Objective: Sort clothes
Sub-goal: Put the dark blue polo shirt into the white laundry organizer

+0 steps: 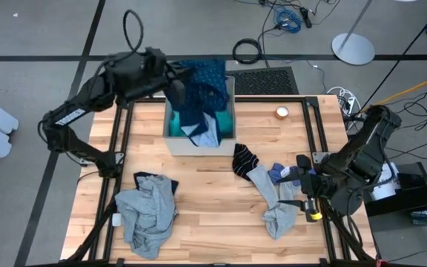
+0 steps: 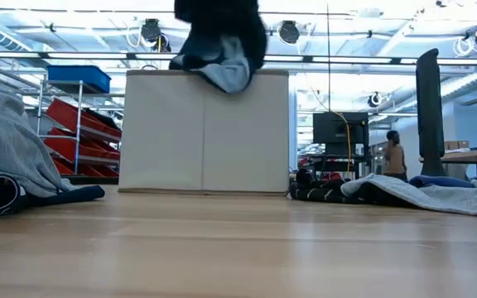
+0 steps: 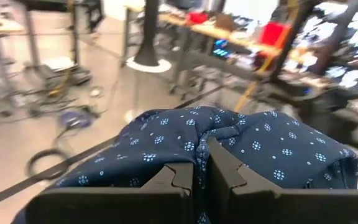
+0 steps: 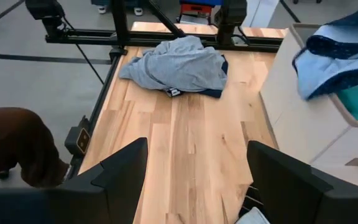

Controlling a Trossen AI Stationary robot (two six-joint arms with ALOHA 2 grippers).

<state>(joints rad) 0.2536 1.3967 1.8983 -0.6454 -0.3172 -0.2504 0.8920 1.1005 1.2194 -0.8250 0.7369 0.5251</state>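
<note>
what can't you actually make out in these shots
- High view: the beige box interior is mostly covered by the navy dotted garment hanging from the left gripper; only an edge of the turquoise piece shows.
- Low view: the garment's top and both grippers are cut off by the upper edge.
- High view: the small round thing is too small to identify.

A beige box (image 1: 175,141) stands on the wooden table (image 1: 213,222); a small round orange thing (image 1: 282,112) lies near the far edge
</note>
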